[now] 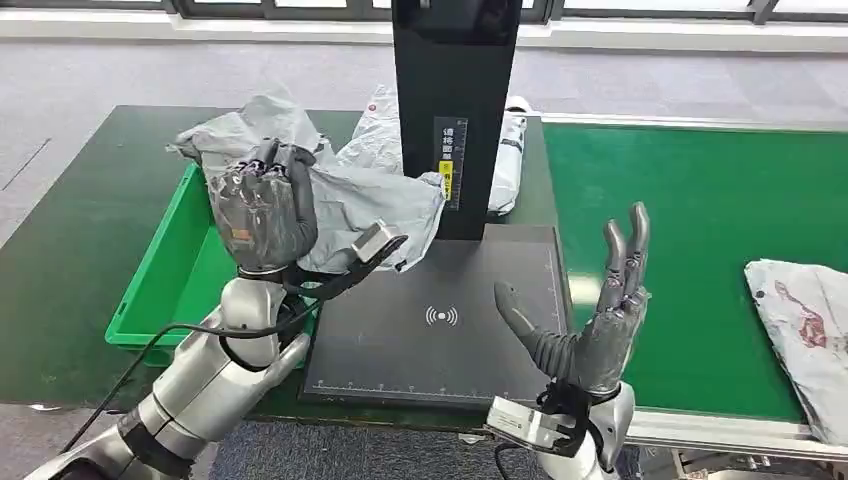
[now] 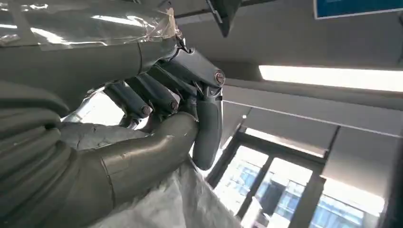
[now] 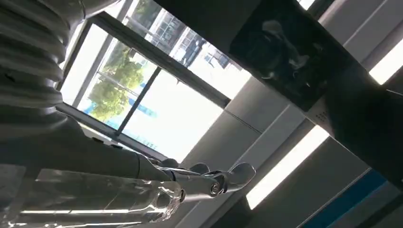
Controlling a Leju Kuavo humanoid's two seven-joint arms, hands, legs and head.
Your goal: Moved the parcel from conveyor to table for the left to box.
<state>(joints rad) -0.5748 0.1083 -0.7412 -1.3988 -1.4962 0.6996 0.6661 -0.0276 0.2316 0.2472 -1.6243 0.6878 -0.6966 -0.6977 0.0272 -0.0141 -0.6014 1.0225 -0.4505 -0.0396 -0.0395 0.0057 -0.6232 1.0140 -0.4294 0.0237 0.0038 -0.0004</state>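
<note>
My left hand grips a crumpled grey plastic parcel, held up over the right edge of the green box and the left side of the black scanner plate. In the left wrist view the fingers curl around the grey parcel. My right hand stands open with its fingers pointing up, over the plate's right edge beside the green conveyor. Its fingers are stretched out in the right wrist view, holding nothing. A white parcel with red marks lies on the conveyor at the far right.
A tall black scanner post rises at the back of the plate. White and grey bags lie behind it. The dark green table runs along the left of the box. A cable hangs from my left wrist.
</note>
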